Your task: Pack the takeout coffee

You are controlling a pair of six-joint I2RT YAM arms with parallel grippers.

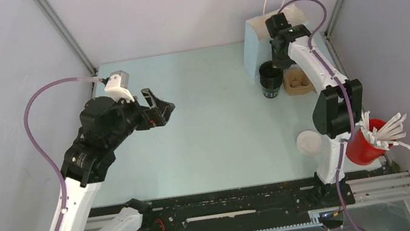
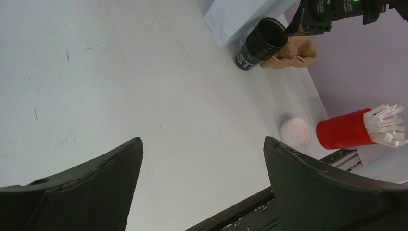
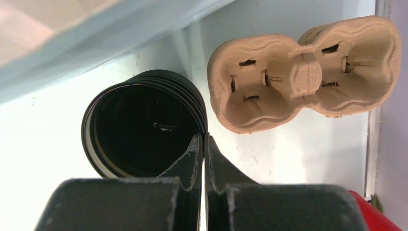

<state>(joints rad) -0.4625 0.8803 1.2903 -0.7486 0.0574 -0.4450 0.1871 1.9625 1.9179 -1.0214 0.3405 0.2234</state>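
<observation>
A stack of black coffee cups (image 1: pixel 271 79) (image 2: pixel 262 43) (image 3: pixel 144 130) stands open-topped at the far right of the table, beside a tan cardboard cup carrier (image 1: pixel 297 81) (image 2: pixel 293 53) (image 3: pixel 303 72). Behind both stands a pale paper bag (image 1: pixel 267 35) (image 2: pixel 240 17) (image 3: pixel 96 33) with a handle. My right gripper (image 1: pixel 276 63) (image 3: pixel 204 137) is shut on the stack's rim, one finger inside and one outside. A white lid (image 1: pixel 308 142) (image 2: pixel 296 131) lies flat nearer the front. My left gripper (image 1: pixel 161 106) (image 2: pixel 202 144) hovers open over the left middle of the table, holding nothing.
A red cup (image 1: pixel 369 140) (image 2: pixel 346 129) (image 3: pixel 380 211) full of white sticks stands at the front right, by the right arm's base. Grey walls close in the table on the left, back and right. The black rail (image 1: pixel 221 202) runs along the near edge.
</observation>
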